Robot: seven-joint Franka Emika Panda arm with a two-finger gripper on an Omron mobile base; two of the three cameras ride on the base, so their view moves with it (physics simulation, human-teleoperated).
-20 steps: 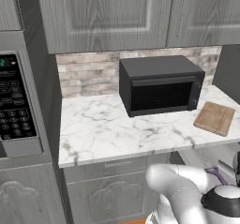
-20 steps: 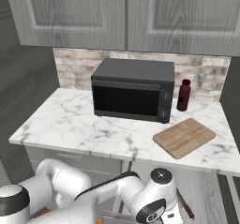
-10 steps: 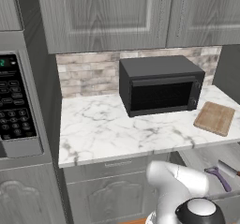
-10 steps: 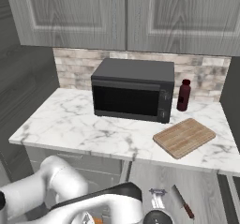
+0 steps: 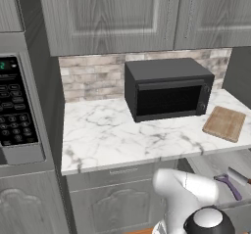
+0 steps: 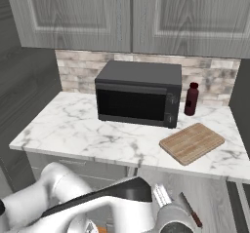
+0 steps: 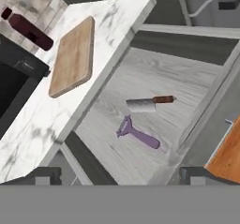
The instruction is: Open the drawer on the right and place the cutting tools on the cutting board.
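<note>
From the left base view we see the cutting board (image 5: 225,123) lying bare on the marble tabletop (image 5: 108,135), just right of the black microwave (image 5: 168,88). Below the tabletop edge the drawer (image 5: 215,164) stands pulled out, and the purple T-shaped tool (image 5: 228,184) lies inside it.

From the right base view the board (image 6: 191,142) sits near the front of the tabletop, with a dark red bottle (image 6: 191,99) behind it beside the microwave. The knife (image 6: 189,209) lies in the open drawer, low in the picture.

In the hand view we look down into the drawer (image 7: 187,85): the knife (image 7: 150,103) and the purple tool (image 7: 137,134) lie near each other but apart on its pale floor. Our end effector (image 7: 120,177) hovers above them, released, fingers spread wide and empty.

We judge the opening done; both tools have yet to be lifted onto the board.
</note>
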